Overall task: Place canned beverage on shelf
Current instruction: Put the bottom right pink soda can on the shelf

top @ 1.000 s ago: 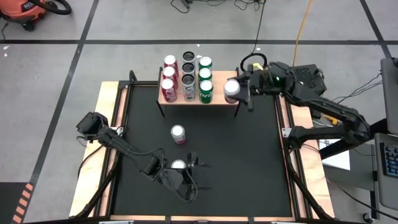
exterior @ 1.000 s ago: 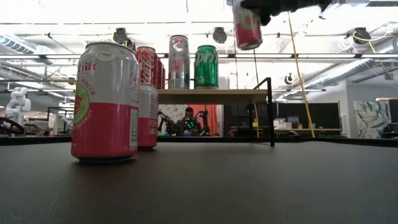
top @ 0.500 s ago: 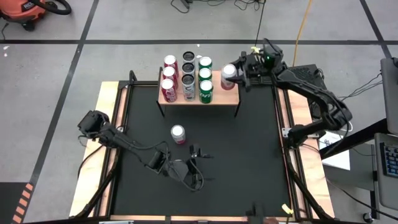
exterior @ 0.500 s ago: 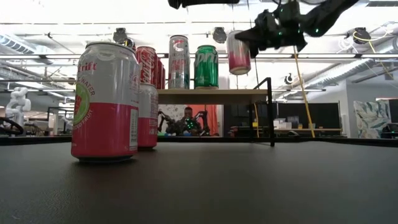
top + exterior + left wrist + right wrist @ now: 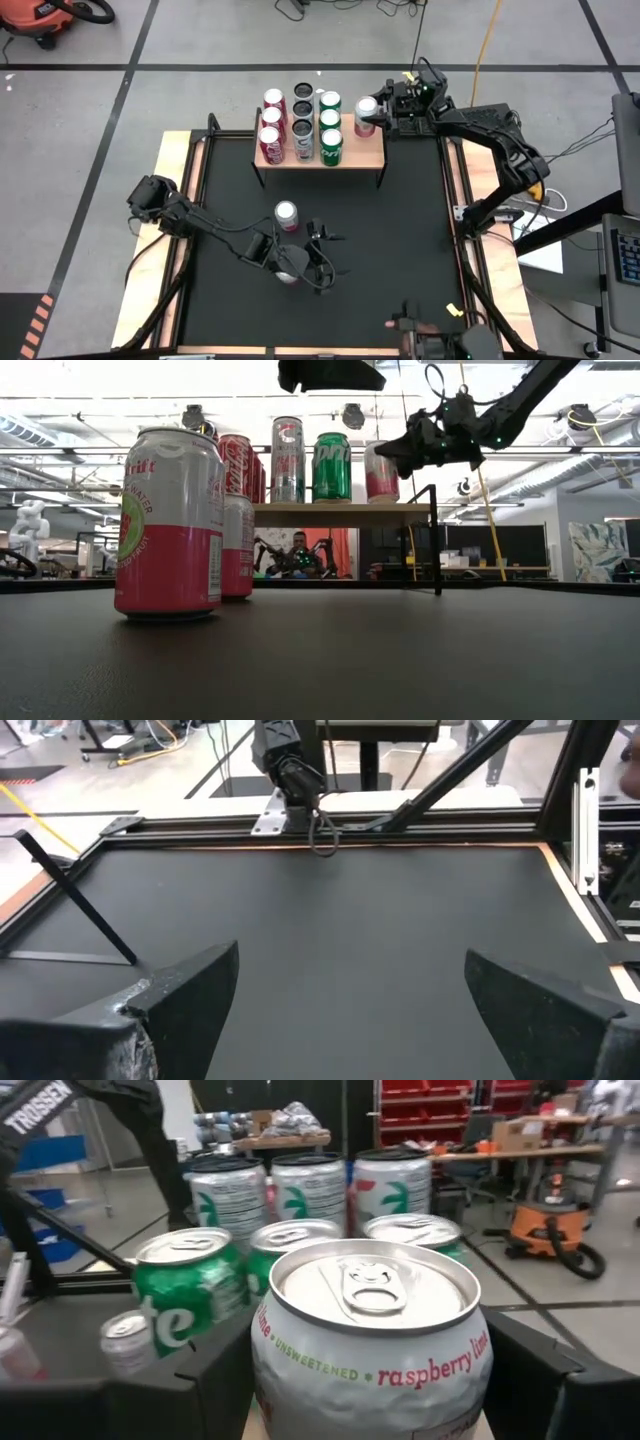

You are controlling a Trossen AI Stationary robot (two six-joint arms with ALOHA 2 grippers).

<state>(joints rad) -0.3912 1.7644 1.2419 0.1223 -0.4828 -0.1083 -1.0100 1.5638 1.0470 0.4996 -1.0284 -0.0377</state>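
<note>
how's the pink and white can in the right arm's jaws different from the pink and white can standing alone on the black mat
The pink and white raspberry can is clamped in the right gripper at the small light-wood shelf's right end, beside the green cans; the lone pink and white can stands free on the black mat, ungripped. The gripped can is up at shelf height; the lone one sits on the table. Both are upright, with the same colouring.

Cans [image 5: 300,125] on shelf [image 5: 350,160] (another [image 5: 286,214] before it)
</note>
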